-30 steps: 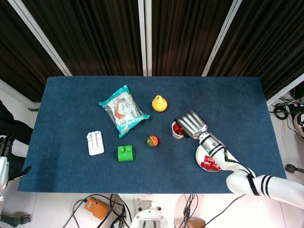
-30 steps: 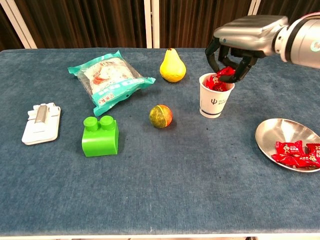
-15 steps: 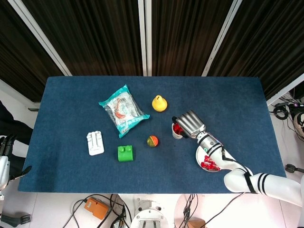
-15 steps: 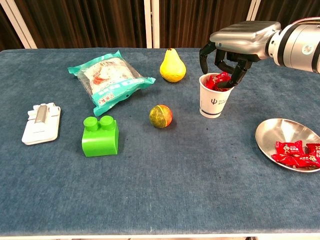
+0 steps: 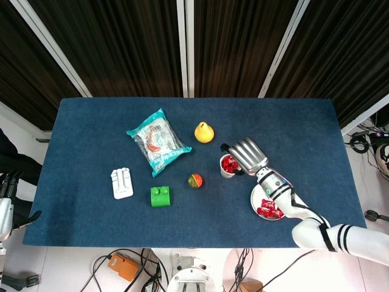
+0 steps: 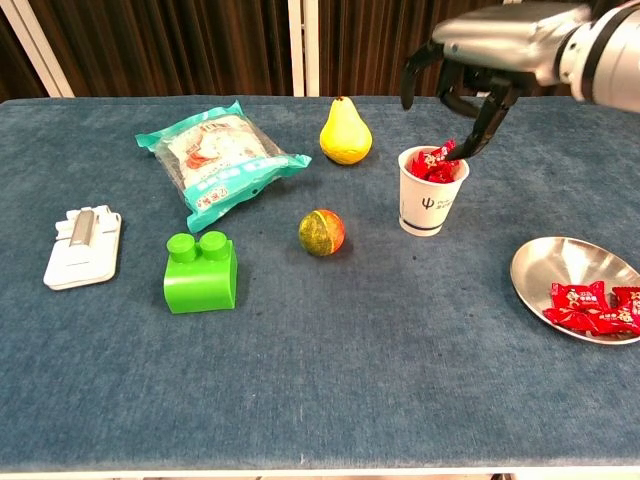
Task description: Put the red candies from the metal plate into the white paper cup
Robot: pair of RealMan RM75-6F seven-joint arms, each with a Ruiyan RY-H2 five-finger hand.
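Observation:
The white paper cup (image 6: pixel 430 205) stands right of centre with several red candies (image 6: pixel 432 162) heaped in it. My right hand (image 6: pixel 478 62) hovers just above the cup's rim, fingers spread and pointing down, holding nothing. From the head view, the right hand (image 5: pixel 246 155) sits beside and over the cup (image 5: pixel 228 166). The metal plate (image 6: pixel 558 262) lies at the near right with a few red candies (image 6: pixel 592 305) at its right side; it also shows as the plate (image 5: pixel 259 193) under my forearm. My left hand (image 5: pixel 6 182) hangs off the table's left edge, its fingers unclear.
A yellow pear (image 6: pixel 345 132) stands just left of the cup. A red-green ball (image 6: pixel 321 232) lies in front of it. Further left are a teal snack bag (image 6: pixel 215 155), a green block (image 6: pixel 200 272) and a white clip-like piece (image 6: pixel 83 245).
The right hand let a red candy go into the cup, then rose off the rim with its fingers spreading. The candy now lies on the heap.

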